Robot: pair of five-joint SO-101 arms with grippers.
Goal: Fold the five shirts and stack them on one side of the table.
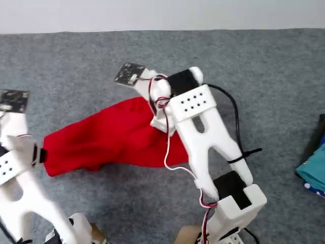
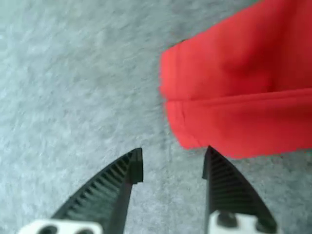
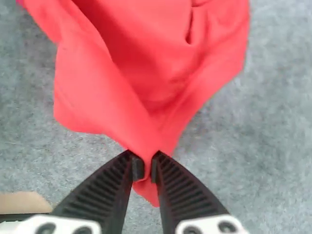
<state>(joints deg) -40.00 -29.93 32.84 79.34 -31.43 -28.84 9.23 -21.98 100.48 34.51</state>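
1. The soft red fabric shirt lies crumpled in a long, loose band across the middle of the grey felt-covered tabletop. It is well away from every edge, with one end pointing toward the left edge.
2. The right gripper is pressed together on a narrow fold at the end of the shirt nearer the right edge. The cloth bunches into the pinch and fans out beyond it.
3. The left gripper is spread, with nothing between its jaws. It hovers just short of the shirt's other end, where a hemmed edge and a rounded corner show.
4. Judged from its drape, the shirt is light, limp and not fragile. It will sag and fold on itself wherever it is unsupported, and the felt will likely drag at it rather than let it slide.
5. A single pinch gathers it into a rope, so flattening it probably needs two holds well apart. One is the pinch in place; the other would be on the hemmed corner in front of the left gripper, taken on a doubled edge so the thin cloth does not slip out.
6. A teal cloth bundle lies at the right edge of the tabletop. I cannot tell whether it is folded shirts, though that side looks a likely place for the stack.
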